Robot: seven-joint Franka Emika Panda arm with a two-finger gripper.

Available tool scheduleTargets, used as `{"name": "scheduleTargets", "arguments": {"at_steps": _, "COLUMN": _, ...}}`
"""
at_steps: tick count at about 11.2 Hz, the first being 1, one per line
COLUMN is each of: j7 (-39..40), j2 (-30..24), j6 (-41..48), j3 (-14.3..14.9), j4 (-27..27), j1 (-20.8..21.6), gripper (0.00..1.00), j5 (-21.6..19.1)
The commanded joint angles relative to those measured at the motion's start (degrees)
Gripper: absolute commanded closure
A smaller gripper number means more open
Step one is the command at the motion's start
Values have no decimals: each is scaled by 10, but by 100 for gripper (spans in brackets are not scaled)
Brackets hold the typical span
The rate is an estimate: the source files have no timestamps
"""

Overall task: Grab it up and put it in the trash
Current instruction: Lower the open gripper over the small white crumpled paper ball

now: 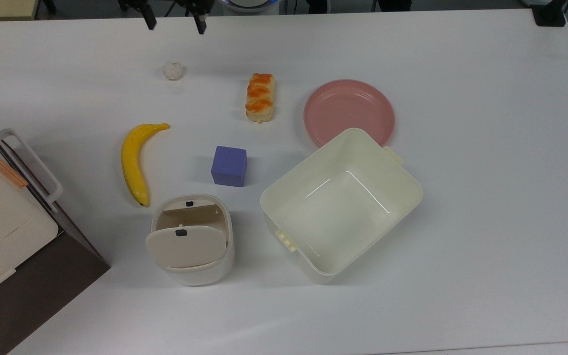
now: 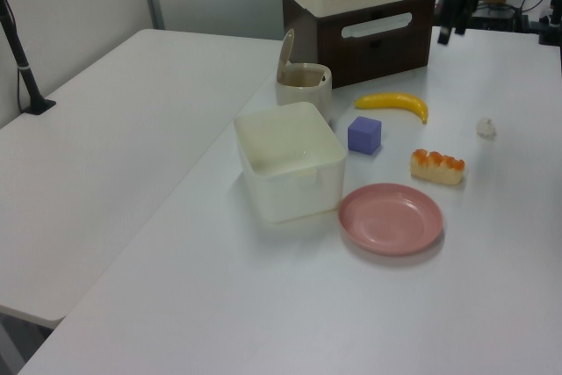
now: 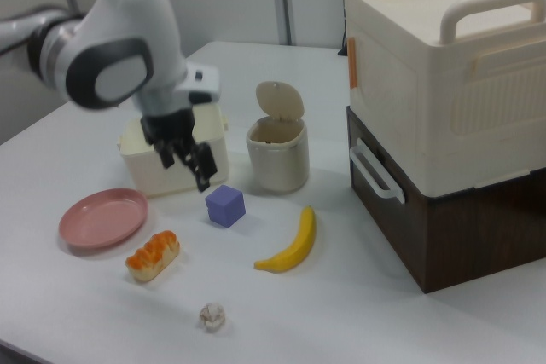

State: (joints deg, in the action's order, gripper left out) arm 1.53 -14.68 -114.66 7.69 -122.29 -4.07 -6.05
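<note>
Hand (image 1: 173, 22) released, fingers spread, empty, raised above the surface's (image 1: 461, 197) far edge in the top view; paper ball (image 1: 173, 71) lying loose below it, well apart from the trash bin (image 1: 191, 240), flap lid tilted open; banana (image 1: 135, 160) between them

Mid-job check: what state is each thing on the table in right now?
End effector: open, empty, above table.
Small crumpled white paper ball: lying loose, ungrasped.
Small cream bin with swing flap lid: upright, flap tilted open.
Large cream square tub: upright, empty.
Pink round plate: empty.
</note>
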Motion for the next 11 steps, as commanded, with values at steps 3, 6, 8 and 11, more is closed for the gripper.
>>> {"name": "scheduleTargets", "arguments": {"at_steps": 3, "j7": 9, "j2": -55, "j6": -129, "j3": 7, "j4": -166, "j1": 9, "gripper": 0, "j5": 23}}
{"name": "scheduleTargets", "arguments": {"at_steps": 6, "j7": 37, "j2": -64, "j6": -146, "j3": 8, "j4": -208, "j1": -17, "gripper": 0, "j5": 46}}
{"name": "scheduleTargets", "arguments": {"at_steps": 8, "j7": 51, "j2": -66, "j6": -183, "j3": 9, "j4": -237, "j1": -37, "gripper": 0, "j5": 49}}
{"name": "scheduleTargets", "arguments": {"at_steps": 11, "j7": 65, "j2": -52, "j6": -210, "j3": 9, "j4": -260, "j1": -47, "gripper": 0, "j5": 60}}
